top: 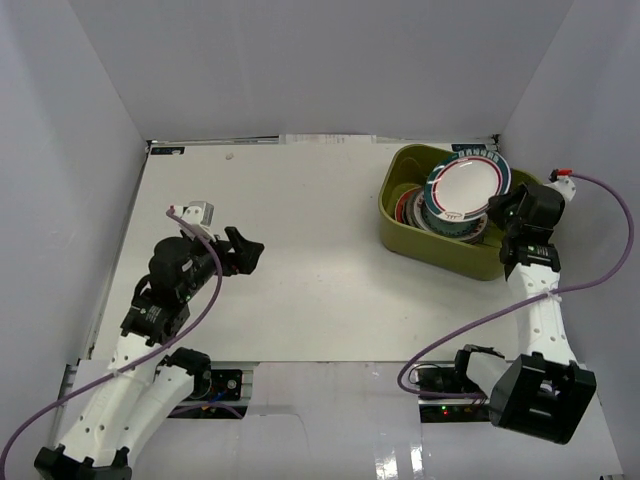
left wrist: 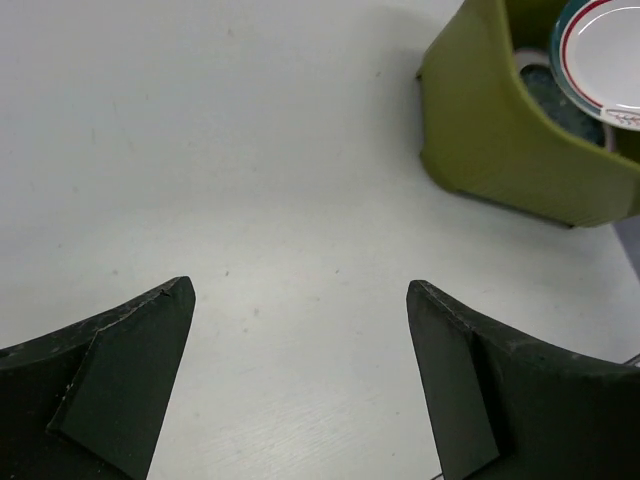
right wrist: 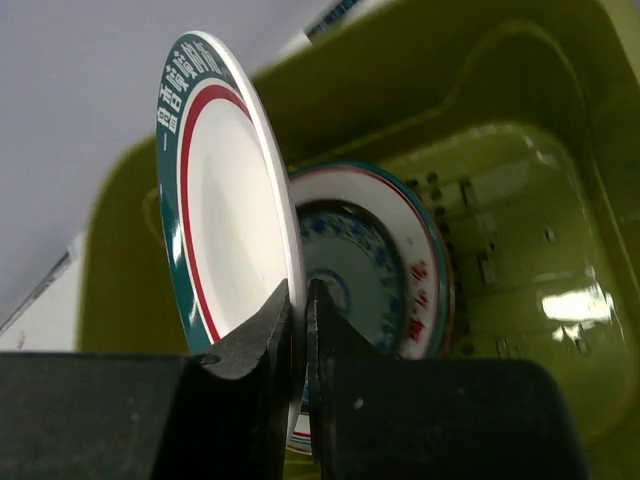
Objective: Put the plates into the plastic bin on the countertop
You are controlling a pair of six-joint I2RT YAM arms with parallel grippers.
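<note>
- Top external view puts the plastic bin in the upper right of the frame on the white worktop. The right pincer holds a green-rimmed plate tilted over it.
- The step in hand looks like the release of this plate. Every plate I can see is in or over the bin.
- The next move probably calls for spreading the jaws.
- Right wrist view alone shows the grip: the jaws are pressed together on the plate's lower rim, with the plate almost on edge. It also shows the bin's slotted floor.
- Left wrist view alone confirms the left pincer is spread and holds nothing. It hangs over bare worktop, with the bin well apart at upper right.
</note>
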